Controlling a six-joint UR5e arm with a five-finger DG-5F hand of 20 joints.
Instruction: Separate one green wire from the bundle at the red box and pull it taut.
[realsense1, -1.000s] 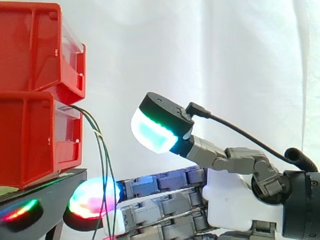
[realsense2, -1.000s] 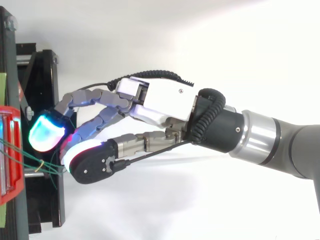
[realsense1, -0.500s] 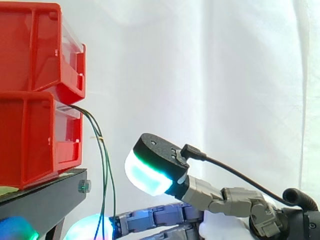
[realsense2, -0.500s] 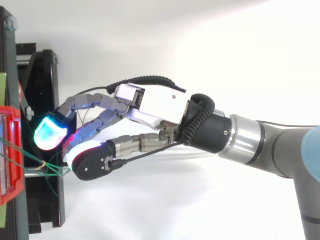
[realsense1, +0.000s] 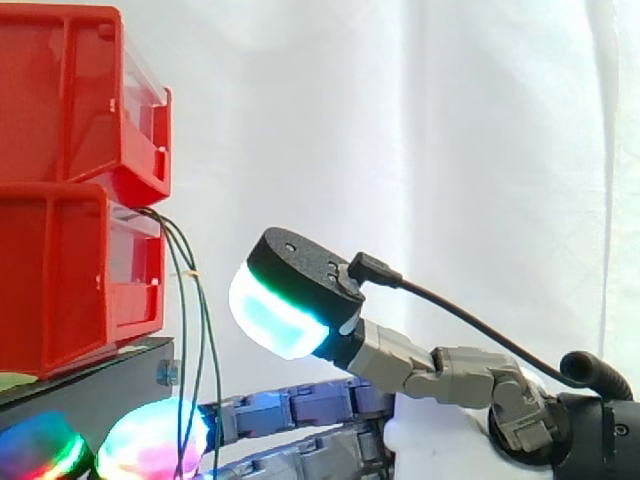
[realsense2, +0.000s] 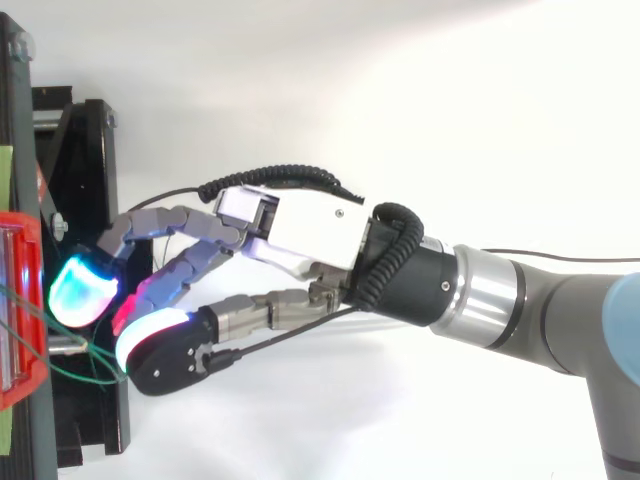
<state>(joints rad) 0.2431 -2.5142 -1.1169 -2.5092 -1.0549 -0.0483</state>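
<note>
Barely started by the look of it; no single strand split off the green wires (realsense1: 190, 272) yet, nothing pulled taut; all of that left to do. Seeing the bundle droop out the front of the lower red box (realsense1: 70, 270), bunched together, hanging slack past the edge of the black stand (realsense1: 90, 385). Hand (realsense2: 300, 225) reaching in from the right, open; fingers partly curled, thumb (realsense1: 275, 318) lifted well clear above them; gripping nothing as far as can be told. Low fingertips (realsense1: 150, 440) right at the wires, maybe touching, hard to say; wires dropping just left of the thumb pad. Guessing a pinch on one strand next, then a pull away from the box.
</note>
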